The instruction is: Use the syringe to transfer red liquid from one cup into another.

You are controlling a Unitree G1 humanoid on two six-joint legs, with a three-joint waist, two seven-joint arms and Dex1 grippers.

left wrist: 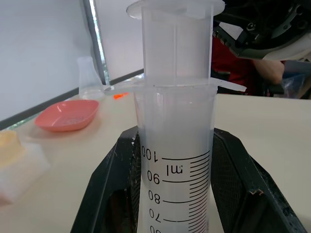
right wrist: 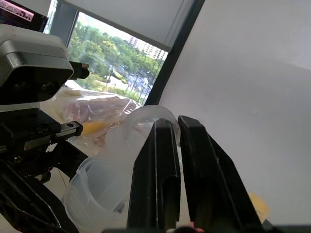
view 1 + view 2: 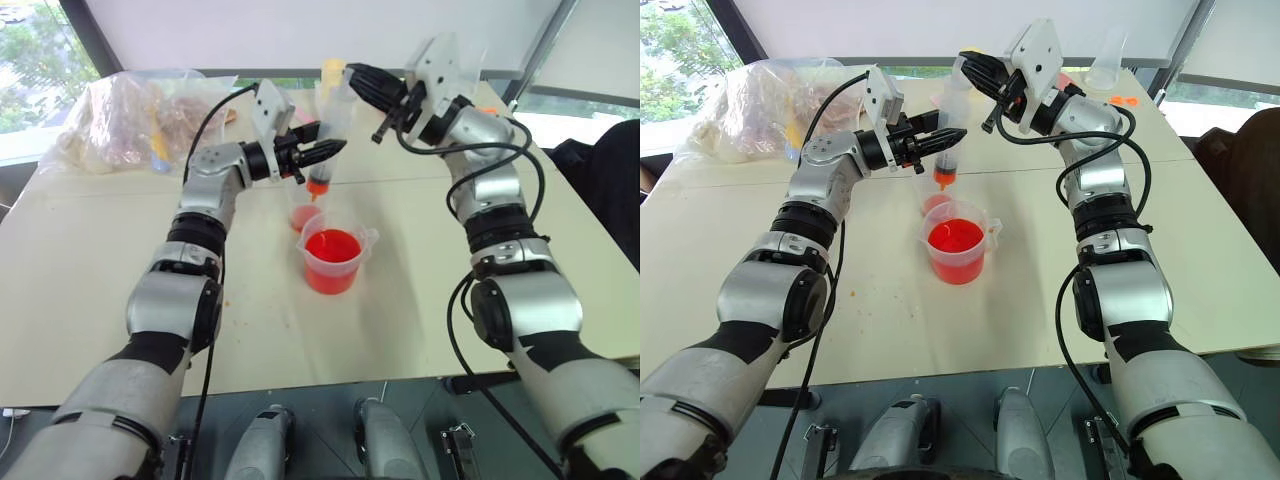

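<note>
The syringe [image 3: 335, 118] stands nearly upright over the table, and my left gripper [image 3: 325, 150] is shut on its clear barrel [image 1: 177, 145]. Its orange tip [image 3: 318, 188] hangs just above the small clear cup [image 3: 303, 216], which shows red at the bottom. In front of that stands the spouted cup [image 3: 333, 258], filled with red liquid [image 3: 331, 246]. My right gripper [image 3: 352, 76] is shut, its fingers [image 2: 155, 170] lying over the white plunger head [image 2: 141, 121] at the syringe's top. Whether they press on it I cannot tell.
A clear plastic bag [image 3: 130, 120] of items lies at the back left of the cream table [image 3: 90, 260]. A pink dish [image 1: 68, 115] and a clear flask [image 3: 1108, 65] stand at the back right. The table's front edge [image 3: 300, 385] is near my arms.
</note>
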